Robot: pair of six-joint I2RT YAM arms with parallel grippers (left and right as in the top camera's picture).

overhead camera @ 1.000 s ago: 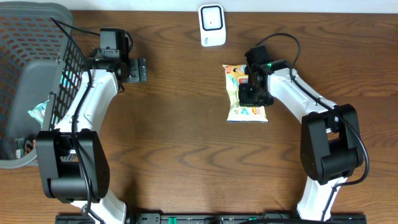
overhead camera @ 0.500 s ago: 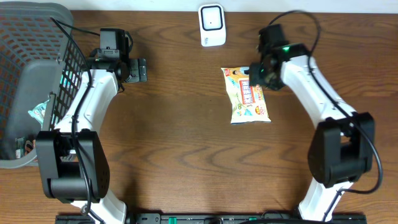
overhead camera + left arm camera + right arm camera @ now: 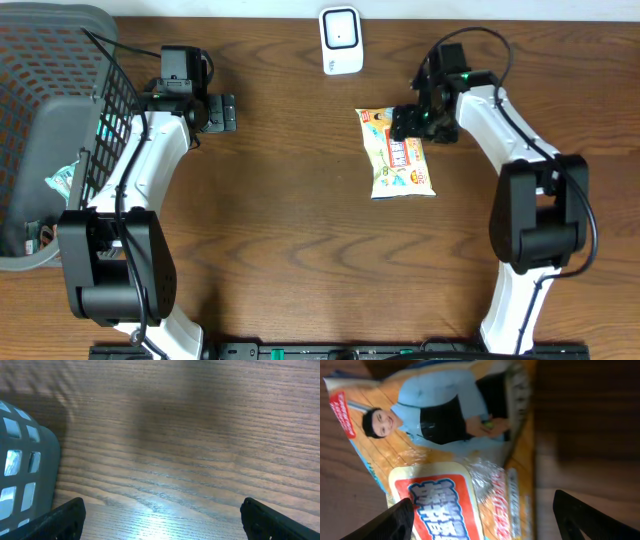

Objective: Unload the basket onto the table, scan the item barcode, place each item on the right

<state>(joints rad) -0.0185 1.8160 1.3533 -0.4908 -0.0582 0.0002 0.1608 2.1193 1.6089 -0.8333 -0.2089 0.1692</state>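
The item is a yellow and orange snack packet [image 3: 398,158] with a red label, lying flat on the wooden table, printed face up. Its barcode is hidden. A white scanner [image 3: 340,40] stands at the back edge. My right gripper [image 3: 421,125] hovers open over the packet's top right corner, holding nothing. In the right wrist view the packet [image 3: 450,445] fills the space below and between my right gripper [image 3: 485,520] jaws, which stand wide apart. My left gripper [image 3: 226,112] is open over bare wood, far left of the packet. Between the left gripper [image 3: 160,519] jaws there is only table.
A grey mesh basket [image 3: 45,60] holding a few packets fills the table's left end, close behind my left arm. Its rounded corner [image 3: 27,467] shows at the left of the left wrist view.
My right gripper opened, let go of the packet and rose toward the back right. The packet shifted slightly and now lies free on the table. The left arm stayed still.
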